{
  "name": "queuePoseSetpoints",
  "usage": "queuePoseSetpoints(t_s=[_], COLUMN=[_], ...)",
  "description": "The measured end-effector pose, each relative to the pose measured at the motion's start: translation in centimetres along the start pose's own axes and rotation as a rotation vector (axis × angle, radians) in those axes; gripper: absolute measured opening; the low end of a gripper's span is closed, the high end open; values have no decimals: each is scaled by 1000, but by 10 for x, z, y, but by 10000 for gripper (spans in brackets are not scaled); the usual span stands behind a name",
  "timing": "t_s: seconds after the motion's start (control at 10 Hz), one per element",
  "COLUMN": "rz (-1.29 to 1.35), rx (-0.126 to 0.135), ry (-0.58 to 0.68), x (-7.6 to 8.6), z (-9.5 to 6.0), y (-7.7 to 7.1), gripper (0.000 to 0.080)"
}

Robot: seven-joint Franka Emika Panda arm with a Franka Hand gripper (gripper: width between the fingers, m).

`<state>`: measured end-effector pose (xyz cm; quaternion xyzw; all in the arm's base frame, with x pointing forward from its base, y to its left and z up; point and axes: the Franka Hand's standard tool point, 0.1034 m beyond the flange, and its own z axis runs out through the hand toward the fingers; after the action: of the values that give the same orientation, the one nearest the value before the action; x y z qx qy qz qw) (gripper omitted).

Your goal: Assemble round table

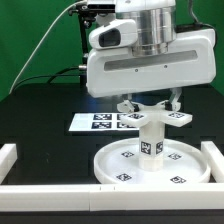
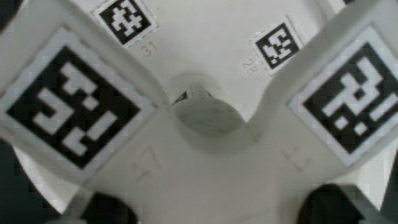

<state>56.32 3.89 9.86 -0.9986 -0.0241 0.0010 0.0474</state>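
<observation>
The large rimmed round disc (image 1: 185, 160) lies flat on the black table near the front. The short thick post (image 1: 150, 143) stands upright at its centre. The armed foot piece (image 1: 180, 118) sits on top of the post, its tagged arms spread sideways. My gripper (image 1: 150, 108) comes straight down onto the foot piece, with a finger on each side of its middle. In the wrist view the foot piece (image 2: 205, 115) fills the picture, showing its hub and tagged arms. My gripper (image 2: 222, 208) has dark fingertips (image 2: 107, 210) pressed against its white body on either side.
The marker board (image 1: 95, 121) lies behind the disc, partly hidden by the foot piece. White rails stand at the exterior view's left (image 1: 8, 160), right (image 1: 213, 155) and front (image 1: 60, 200). A green backdrop is behind.
</observation>
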Motion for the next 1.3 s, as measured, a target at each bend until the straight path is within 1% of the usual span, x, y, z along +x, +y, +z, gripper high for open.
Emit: queuePoseSetpoints(t_s=[0.1, 0.3, 0.6, 0.7, 0.8, 0.9, 1.0, 1.3], rz=[18, 269, 576, 664, 731, 893, 1019, 1245], rx=[0, 3, 40, 48, 49, 55, 55, 61], ry=[3, 26, 32, 31, 30, 27, 25, 32], x=[0, 1, 2, 2, 2, 2, 2, 3], z=[0, 0, 0, 0, 0, 0, 0, 0], y=[0, 0, 1, 1, 1, 0, 0, 0], gripper=[440, 440, 440, 440, 442, 442, 442, 442])
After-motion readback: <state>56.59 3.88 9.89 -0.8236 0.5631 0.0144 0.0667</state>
